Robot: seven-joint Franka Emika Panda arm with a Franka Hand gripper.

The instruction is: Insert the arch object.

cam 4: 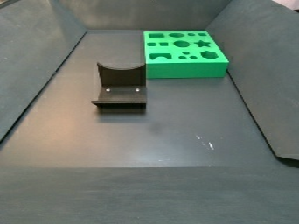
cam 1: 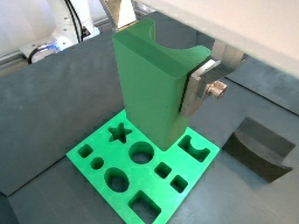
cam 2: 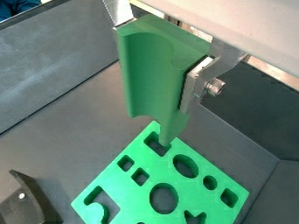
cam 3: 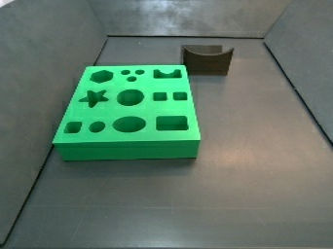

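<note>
The arch object [cam 1: 146, 79] is a tall green bar with a semicircular groove along one face. It also shows in a wrist view [cam 2: 152, 70]. My gripper [cam 1: 158, 96] is shut on it and holds it upright above the green board [cam 1: 187, 166]. One silver finger [cam 1: 197, 87] presses on its side; the other finger is hidden behind it. In a wrist view the gripper [cam 2: 158, 83] hangs over the board [cam 2: 117, 179]. The bar's lower end is above the board, not in a hole. The board's arch hole [cam 3: 166, 73] is empty. Neither side view shows the gripper or the bar.
The dark fixture [cam 4: 117, 87], a bracket with a notched upright wall on a base plate, stands close by the board's corner. It also shows in a side view [cam 3: 208, 58] and in both wrist views [cam 1: 263, 149] [cam 2: 24, 206]. Grey walls enclose the floor.
</note>
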